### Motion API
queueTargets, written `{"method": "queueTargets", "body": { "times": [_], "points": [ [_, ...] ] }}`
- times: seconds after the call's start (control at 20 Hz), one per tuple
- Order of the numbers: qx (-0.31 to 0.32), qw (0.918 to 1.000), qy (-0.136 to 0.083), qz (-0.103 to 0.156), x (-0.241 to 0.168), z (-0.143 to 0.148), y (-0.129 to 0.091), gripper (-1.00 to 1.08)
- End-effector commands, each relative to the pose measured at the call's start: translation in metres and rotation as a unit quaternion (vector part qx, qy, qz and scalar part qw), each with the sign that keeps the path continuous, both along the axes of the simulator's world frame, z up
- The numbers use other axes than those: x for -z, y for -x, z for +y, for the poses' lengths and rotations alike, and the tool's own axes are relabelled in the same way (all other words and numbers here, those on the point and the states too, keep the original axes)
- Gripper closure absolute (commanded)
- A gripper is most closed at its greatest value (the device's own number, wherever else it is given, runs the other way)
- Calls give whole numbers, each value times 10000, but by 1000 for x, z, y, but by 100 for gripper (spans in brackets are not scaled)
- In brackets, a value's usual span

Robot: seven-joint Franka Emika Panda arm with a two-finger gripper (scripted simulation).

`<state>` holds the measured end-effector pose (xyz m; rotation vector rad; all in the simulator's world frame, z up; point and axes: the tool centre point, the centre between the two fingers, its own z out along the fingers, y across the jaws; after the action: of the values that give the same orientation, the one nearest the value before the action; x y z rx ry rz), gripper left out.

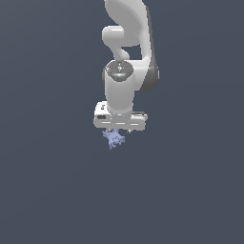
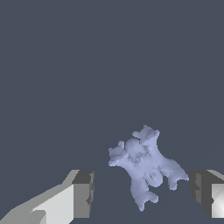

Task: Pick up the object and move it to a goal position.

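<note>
The object [image 1: 113, 138] is a tiny pale lavender-blue spiky lump just below the white gripper [image 1: 119, 130] in the exterior view. In the wrist view the object [image 2: 144, 166] lies between the two fingers, with a gap on each side. One fingertip [image 2: 83, 194] stands well apart from it; the other fingertip [image 2: 200, 192] is close to one of its branches. The gripper [image 2: 142, 194] is open and holds nothing. I cannot tell whether the lump rests on the ground.
The white arm [image 1: 126, 52] rises from the wrist to the frame's top in the exterior view. Around it is a plain dark grey-blue surface [image 1: 47, 181] with no other objects, edges or markers in view.
</note>
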<state>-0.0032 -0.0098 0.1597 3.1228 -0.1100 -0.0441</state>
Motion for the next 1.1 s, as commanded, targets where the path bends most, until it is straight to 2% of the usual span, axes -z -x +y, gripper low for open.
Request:
{"method": "queueTargets", "body": {
  "times": [0.0, 0.25, 0.5, 0.75, 1.05],
  "points": [
    [159, 9998, 29, 92, 4, -2, -2, -60],
    [618, 9974, 136, 348, 15, -6, -5, -60],
    [1222, 9897, 332, 671, 29, -13, -10, -60],
    [1844, 9761, 602, 981, 44, -19, -12, -60],
    [2565, 9525, 1002, 1299, 60, -26, -14, -60]
  ]
}}
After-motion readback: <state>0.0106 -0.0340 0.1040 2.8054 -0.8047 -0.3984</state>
